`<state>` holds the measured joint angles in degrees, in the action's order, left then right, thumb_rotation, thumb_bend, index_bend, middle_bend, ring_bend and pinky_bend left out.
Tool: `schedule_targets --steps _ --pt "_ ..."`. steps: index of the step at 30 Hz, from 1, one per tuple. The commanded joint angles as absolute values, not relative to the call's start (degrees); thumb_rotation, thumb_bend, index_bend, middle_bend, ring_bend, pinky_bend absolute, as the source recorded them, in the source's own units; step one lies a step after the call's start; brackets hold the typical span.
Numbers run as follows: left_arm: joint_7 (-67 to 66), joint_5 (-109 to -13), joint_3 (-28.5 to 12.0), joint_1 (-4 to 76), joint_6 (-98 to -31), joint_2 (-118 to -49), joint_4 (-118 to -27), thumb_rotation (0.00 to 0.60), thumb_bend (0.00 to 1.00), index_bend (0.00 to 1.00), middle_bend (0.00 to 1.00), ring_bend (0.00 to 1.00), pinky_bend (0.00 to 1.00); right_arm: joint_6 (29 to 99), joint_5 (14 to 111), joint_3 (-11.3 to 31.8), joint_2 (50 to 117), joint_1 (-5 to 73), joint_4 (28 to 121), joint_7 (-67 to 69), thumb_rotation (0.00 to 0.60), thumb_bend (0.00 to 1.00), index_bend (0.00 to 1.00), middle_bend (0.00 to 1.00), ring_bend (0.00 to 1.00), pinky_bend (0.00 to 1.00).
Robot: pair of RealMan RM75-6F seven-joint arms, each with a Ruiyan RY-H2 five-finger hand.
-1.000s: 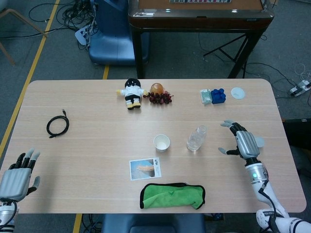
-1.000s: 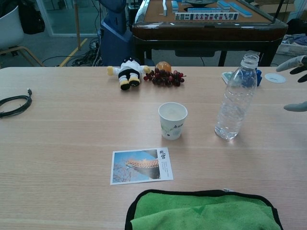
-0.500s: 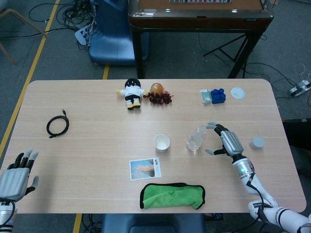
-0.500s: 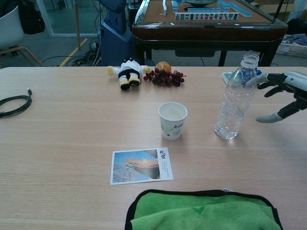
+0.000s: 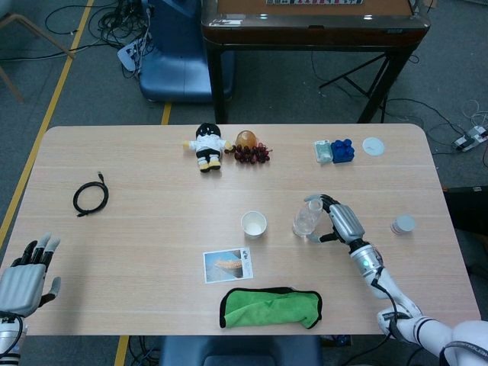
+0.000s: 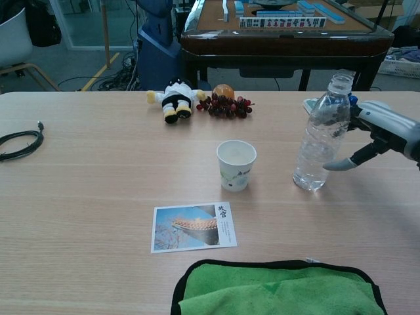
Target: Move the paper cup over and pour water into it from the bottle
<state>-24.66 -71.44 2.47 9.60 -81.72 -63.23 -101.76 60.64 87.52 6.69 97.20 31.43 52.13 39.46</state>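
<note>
A clear plastic bottle (image 5: 308,217) (image 6: 321,141) stands uncapped, right of the table's centre. A white paper cup (image 5: 254,224) (image 6: 236,164) stands upright a short way to its left. My right hand (image 5: 341,219) (image 6: 384,128) is at the bottle's right side, fingers spread around it. The thumb tip reaches the bottle's lower side and the other fingers curve behind its shoulder; a firm grip is not visible. My left hand (image 5: 27,278) hovers at the table's near left corner, fingers apart and holding nothing.
A postcard (image 5: 228,265) and a green cloth (image 5: 271,306) lie near the front edge. At the back are a doll (image 5: 205,145), grapes (image 5: 252,153) and blue blocks (image 5: 335,151). A black cable (image 5: 91,196) lies left. A small white cap (image 5: 402,224) sits right of my right hand.
My right hand has moved left from the table's right side up to the bottle, fingers now around it. The left hand has barely moved.
</note>
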Motion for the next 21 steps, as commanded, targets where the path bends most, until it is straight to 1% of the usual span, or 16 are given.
schedule_targets --steps 1,5,11,21 --pt "-24.64 -71.50 2.32 9.45 -81.64 -63.14 -101.81 0.600 0.39 0.08 0.03 0.05 0.27 61.02 87.96 6.39 98.56 32.21 50.31 40.74 0.600 0.00 0.23 0.23 0.16 0.28" --pt "-24.64 -71.68 2.05 9.11 -81.62 -63.07 -101.92 0.600 0.39 0.09 0.03 0.05 0.27 61.40 88.45 6.00 100.20 33.07 47.31 43.07 0.600 0.00 0.24 0.26 0.19 0.30" --pt "-24.71 -71.79 1.67 8.84 -81.27 -63.12 -101.84 0.600 0.39 0.09 0.03 0.05 0.27 62.62 88.68 5.56 102.61 33.47 43.27 47.09 0.600 0.00 0.27 0.29 0.21 0.33" --pt "-25.02 -72.12 1.33 8.45 -80.77 -63.25 -101.78 0.600 0.39 0.09 0.03 0.05 0.27 64.22 87.92 5.74 107.52 33.73 36.23 53.54 0.600 0.00 0.40 0.39 0.32 0.44"
